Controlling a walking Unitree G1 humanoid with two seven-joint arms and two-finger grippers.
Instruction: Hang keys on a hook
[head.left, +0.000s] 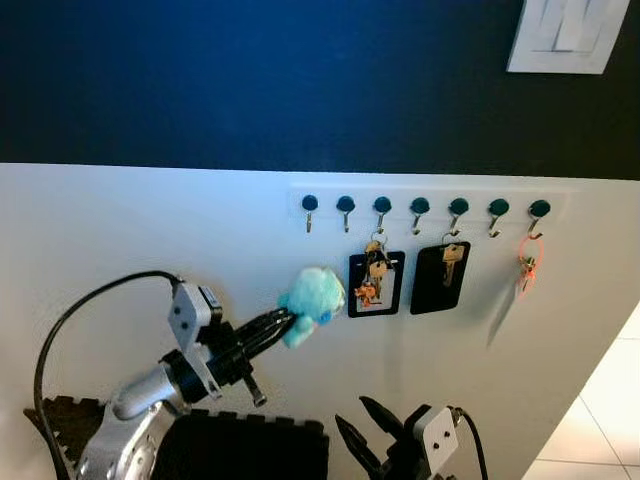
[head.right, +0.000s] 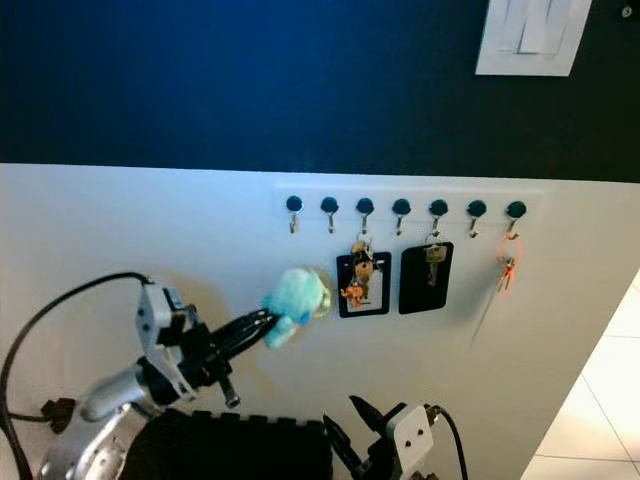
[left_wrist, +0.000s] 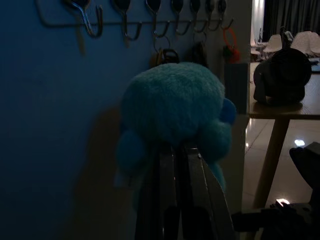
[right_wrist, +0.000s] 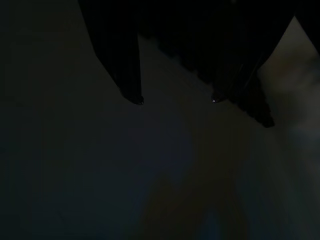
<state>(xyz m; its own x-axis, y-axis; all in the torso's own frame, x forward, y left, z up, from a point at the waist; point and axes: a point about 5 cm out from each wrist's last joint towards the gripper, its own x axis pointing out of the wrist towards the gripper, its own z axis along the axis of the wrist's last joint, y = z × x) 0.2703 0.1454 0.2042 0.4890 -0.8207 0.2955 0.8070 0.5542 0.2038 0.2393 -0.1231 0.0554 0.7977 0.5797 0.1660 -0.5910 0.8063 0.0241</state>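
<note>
7 dark round-capped metal hooks (head.left: 419, 213) sit in a row on a pale strip across the white wall. Left of them and lower, the left gripper (head.left: 283, 325) reaches up with its 2 black fingers pressed together on a fuzzy, rounded turquoise plush keychain (head.left: 312, 300), held close to the wall below the first 2 hooks. A black rectangular card holder with keys (head.left: 376, 283) hangs from hook 3, a second black holder (head.left: 441, 277) from hook 5, an orange-ringed key (head.left: 526, 266) from hook 7. The right gripper (head.left: 362, 428) idles low, fingers spread.
</note>
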